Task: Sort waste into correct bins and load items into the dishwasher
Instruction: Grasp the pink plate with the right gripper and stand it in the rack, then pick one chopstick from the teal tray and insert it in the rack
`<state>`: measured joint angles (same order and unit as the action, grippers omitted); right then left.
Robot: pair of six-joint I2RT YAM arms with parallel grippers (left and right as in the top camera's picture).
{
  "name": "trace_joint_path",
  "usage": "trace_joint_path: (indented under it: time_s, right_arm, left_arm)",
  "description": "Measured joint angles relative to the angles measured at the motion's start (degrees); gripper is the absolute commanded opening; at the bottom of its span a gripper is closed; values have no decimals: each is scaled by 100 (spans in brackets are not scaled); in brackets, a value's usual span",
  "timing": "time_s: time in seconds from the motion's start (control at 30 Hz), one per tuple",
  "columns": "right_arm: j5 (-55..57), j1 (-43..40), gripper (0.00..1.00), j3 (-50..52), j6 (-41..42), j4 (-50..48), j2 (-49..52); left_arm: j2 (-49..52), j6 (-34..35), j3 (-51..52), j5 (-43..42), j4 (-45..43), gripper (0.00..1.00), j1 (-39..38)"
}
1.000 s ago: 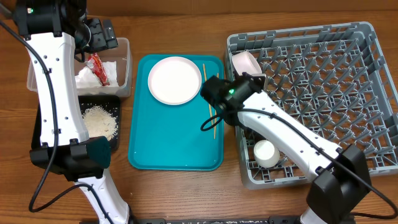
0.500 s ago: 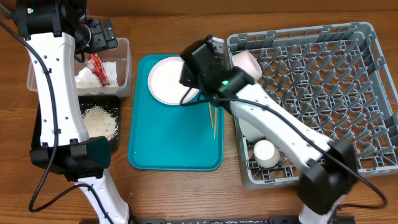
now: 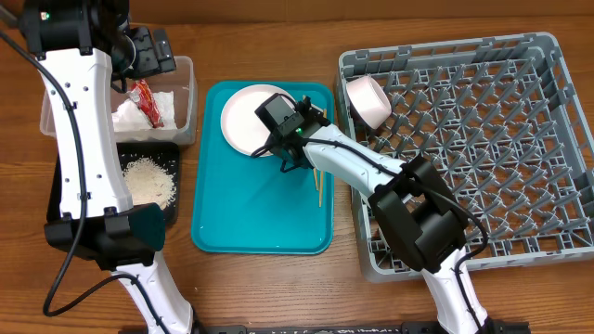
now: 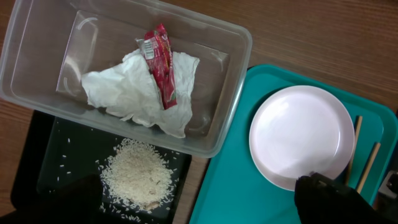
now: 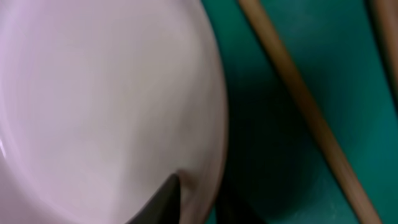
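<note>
A round white plate (image 3: 244, 113) lies at the back of the teal tray (image 3: 251, 213). My right gripper (image 3: 284, 148) is shut on its near right rim; in the right wrist view (image 5: 198, 202) one finger lies on the plate (image 5: 93, 93) and one under the rim. Two chopsticks (image 3: 318, 182) lie on the tray right of it. My left gripper (image 3: 153, 46) is open and empty above the clear tub (image 3: 188, 93), which holds the wrapper (image 4: 160, 62) and the napkin (image 4: 130, 93). Rice (image 4: 138, 177) lies in the black tray (image 4: 37, 143). One bowl (image 3: 368, 97) leans in the grey dish rack (image 3: 483, 139).
My right arm stretches from the front right across the rack's left side and hides the cup and the other bowl there. The left arm's white links stand over the table's left edge beside the black tray.
My right gripper swung from the rack's left edge over the tray, then dropped to the plate's near right rim. The left arm has not moved.
</note>
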<state>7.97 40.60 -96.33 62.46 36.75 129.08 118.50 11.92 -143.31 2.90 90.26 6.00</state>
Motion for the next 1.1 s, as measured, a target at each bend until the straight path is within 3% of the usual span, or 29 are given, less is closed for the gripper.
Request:
trace_joint_path:
  time_s: [0.2, 0.33, 0.43, 0.6, 0.7, 0.9, 1.1]
  right_arm:
    - [-289, -9, 4, -74, -26, 236, -2]
    - [-94, -52, 4, -503, -807, 929, -136]
    - [671, -122, 4, -1132, -1755, 1818, -634]
    - [3550, -348, 4, -1882, -3397, 2990, -2553]
    - [4564, -820, 4, -1961, -4079, 3410, -2879]
    - [5158, -1906, 4, -1163, -5711, 2813, -2551]
    - [4922, -2367, 4, -83, -6599, 1790, -2529]
  left_arm:
    - [0, -2, 0, 0, -2, 100, 0]
    - [0, 0, 0, -2, 0, 100, 0]
    - [0, -2, 0, 2, -4, 100, 0]
    - [0, -2, 0, 0, 0, 100, 0]
    - [0, -2, 0, 0, 0, 100, 0]
    - [0, -2, 0, -2, 0, 100, 0]
    - [0, -2, 0, 0, 0, 100, 0]
